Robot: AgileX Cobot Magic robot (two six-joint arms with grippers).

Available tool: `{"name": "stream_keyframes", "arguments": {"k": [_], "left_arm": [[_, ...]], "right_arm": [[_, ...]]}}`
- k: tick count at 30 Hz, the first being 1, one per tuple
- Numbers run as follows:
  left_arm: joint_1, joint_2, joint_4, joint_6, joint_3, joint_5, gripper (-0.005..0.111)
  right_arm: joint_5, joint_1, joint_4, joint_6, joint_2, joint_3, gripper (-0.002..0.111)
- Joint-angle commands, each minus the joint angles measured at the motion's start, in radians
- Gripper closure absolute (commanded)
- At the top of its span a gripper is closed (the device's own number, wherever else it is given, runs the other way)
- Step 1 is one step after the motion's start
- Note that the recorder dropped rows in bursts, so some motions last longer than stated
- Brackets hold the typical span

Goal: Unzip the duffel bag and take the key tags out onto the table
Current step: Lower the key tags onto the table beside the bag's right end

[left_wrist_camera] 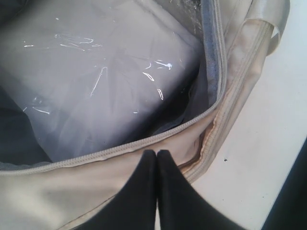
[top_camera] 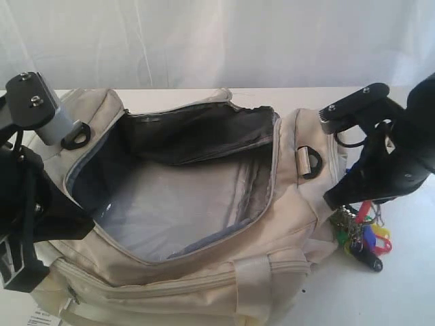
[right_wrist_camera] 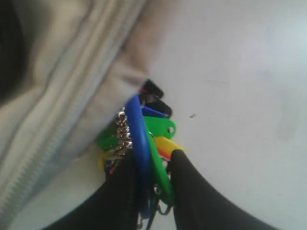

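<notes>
I can read no text, brand, number or sign in any of my views. The one printed thing I see is a small white label (top_camera: 42, 318) at the lower edge of the exterior view, by the near left corner of the duffel bag (top_camera: 204, 275). Its dark marks are too small and blurred to make out. In my right wrist view the key tags (right_wrist_camera: 142, 136) show me mostly their edges, and I cannot tell any lettering on them

R claw (right_wrist_camera: 152, 184) releasing key tags (right_wrist_camera: 144, 134) beside duffel bag (right_wrist_camera: 62, 72), above table (right_wrist_camera: 240, 72).
</notes>
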Motion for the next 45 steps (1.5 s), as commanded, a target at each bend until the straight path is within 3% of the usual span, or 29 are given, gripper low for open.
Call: {"name": "stream_keyframes", "arguments": {"k": [1,9,27,29,33,36,39,42,44,45], "left_arm": [[-0.005,-0.003,-0.018,-0.003,0.008,0.020,0.107],[-0.005,-0.003,-0.018,-0.003,0.008,0.020,0.107],[-0.005,-0.003,-0.018,-0.001,0.008,0.020,0.107],[-0.005,-0.003,-0.018,-0.001,0.008,0.020,0.107],[-0.005,-0.003,-0.027,-0.001,0.008,0.021,0.107],[-0.005,-0.003,-0.027,-0.001,0.008,0.021,0.107],[-0.005,-0.003,-0.027,0.001,0.008,0.016,0.107],[-0.005,-0.003,-0.027,0.001,0.008,-0.003,0.107],[-0.005,-0.003,-0.027,0.001,0.008,-0.013,0.107],[-0.005,-0.003,-0.027,0.001,0.008,-0.029,0.107]], "right_arm": [[-0.085,-0.010,0.179,-0.178,0.046,0.003,0.108],[-0.126,-0.008,0.645,-0.624,0.104,0.003,0.108],[-0.118,-0.008,0.607,-0.622,0.122,0.001,0.108],[-0.101,-0.008,0.607,-0.587,0.120,0.001,0.100],[-0.046,-0.008,0.578,-0.577,0.074,0.001,0.056],[0.046,-0.008,0.578,-0.572,-0.007,0.001,0.052],[0.203,-0.008,0.578,-0.502,-0.125,0.001,0.053],[0.292,-0.008,0.585,-0.430,-0.232,0.001,0.066],[0.330,-0.008,0.596,-0.430,-0.289,0.003,0.083],[0.350,-0.008,0.596,-0.430,-0.348,0.003,0.105]]}}
